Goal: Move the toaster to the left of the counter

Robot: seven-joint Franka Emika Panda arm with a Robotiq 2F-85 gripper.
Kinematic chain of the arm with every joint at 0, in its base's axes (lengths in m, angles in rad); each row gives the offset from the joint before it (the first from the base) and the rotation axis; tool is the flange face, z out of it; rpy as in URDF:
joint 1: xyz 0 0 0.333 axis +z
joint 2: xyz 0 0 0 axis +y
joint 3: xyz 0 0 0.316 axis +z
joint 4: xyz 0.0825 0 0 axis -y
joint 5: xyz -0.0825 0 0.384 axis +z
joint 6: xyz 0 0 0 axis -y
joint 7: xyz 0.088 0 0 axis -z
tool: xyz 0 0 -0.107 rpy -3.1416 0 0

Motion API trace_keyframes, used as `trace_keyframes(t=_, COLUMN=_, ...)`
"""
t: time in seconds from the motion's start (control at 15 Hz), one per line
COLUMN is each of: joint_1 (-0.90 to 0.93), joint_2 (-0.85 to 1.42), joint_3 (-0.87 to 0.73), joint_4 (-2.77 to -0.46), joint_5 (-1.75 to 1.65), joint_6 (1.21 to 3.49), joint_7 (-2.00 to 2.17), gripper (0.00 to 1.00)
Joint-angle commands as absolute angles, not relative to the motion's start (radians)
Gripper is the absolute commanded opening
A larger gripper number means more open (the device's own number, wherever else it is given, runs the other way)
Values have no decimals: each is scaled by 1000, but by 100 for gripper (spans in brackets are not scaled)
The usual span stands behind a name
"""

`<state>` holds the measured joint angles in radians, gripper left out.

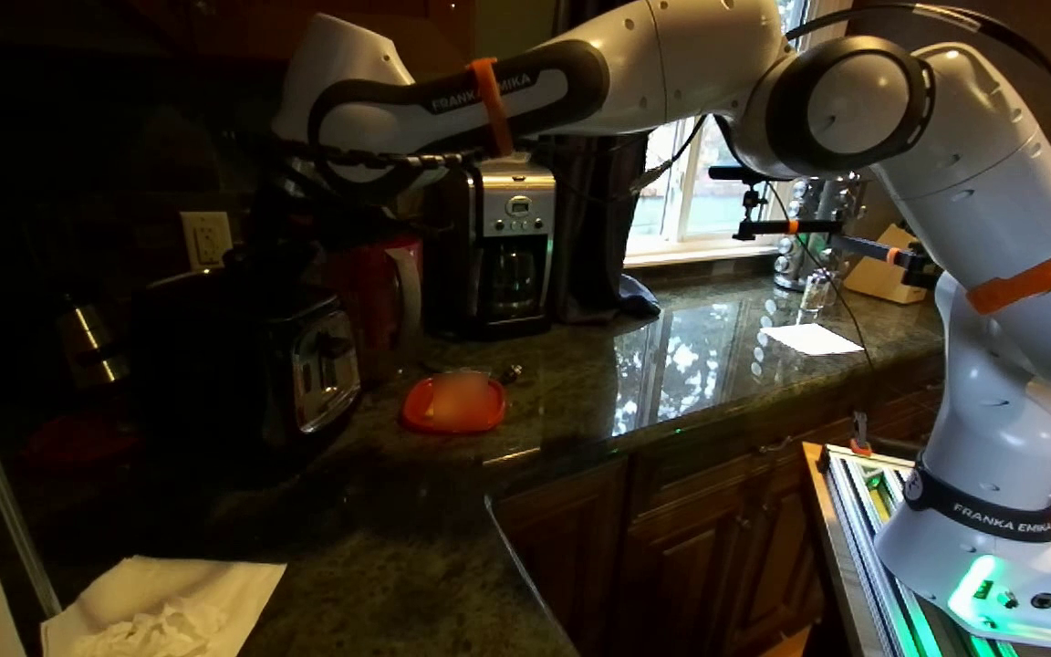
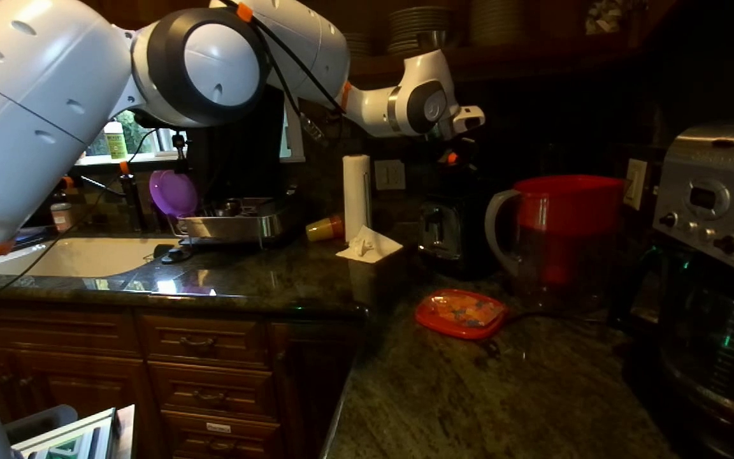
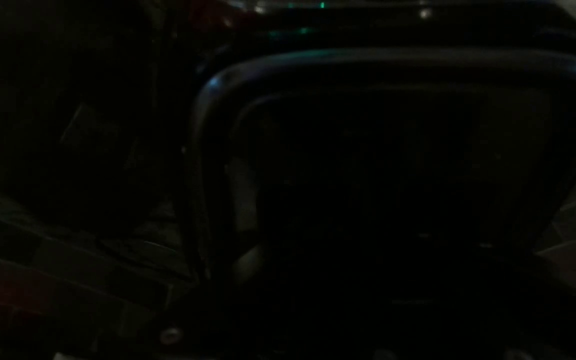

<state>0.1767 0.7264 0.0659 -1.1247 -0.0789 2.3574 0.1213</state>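
Toaster (image 2: 441,231) on counter (image 2: 443,401), gripper (image 2: 459,171) over it, sink (image 2: 80,258) seen only in an exterior view, jaw opening too dark to judge

The white arm (image 1: 717,57) rises from its base (image 1: 991,543), bends at the elbow (image 1: 858,102) and stretches outward. The wrist (image 2: 432,105) is turned downward; the fingers are too dark to be judged.

Tool (image 2: 458,169) lost in shadow; red dish (image 1: 420,408) blurred across middle in exterior view.
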Motion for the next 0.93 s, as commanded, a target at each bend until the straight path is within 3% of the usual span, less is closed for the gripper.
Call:
trace_keyframes(t=0.0, joint_1=189, joint_2=701, joint_3=117, joint_4=-1077, joint_5=-58, joint_6=2367, joint_7=-4, gripper=4)
trace_keyframes(t=0.33, joint_1=186, joint_2=732, joint_3=224, joint_4=-1013, joint_5=-50, joint_6=2286, joint_7=-207, gripper=4)
trace_keyframes(t=0.87, joint_1=193, joint_2=734, joint_3=258, joint_4=-1017, joint_5=-64, joint_6=2255, joint_7=-271, gripper=4)
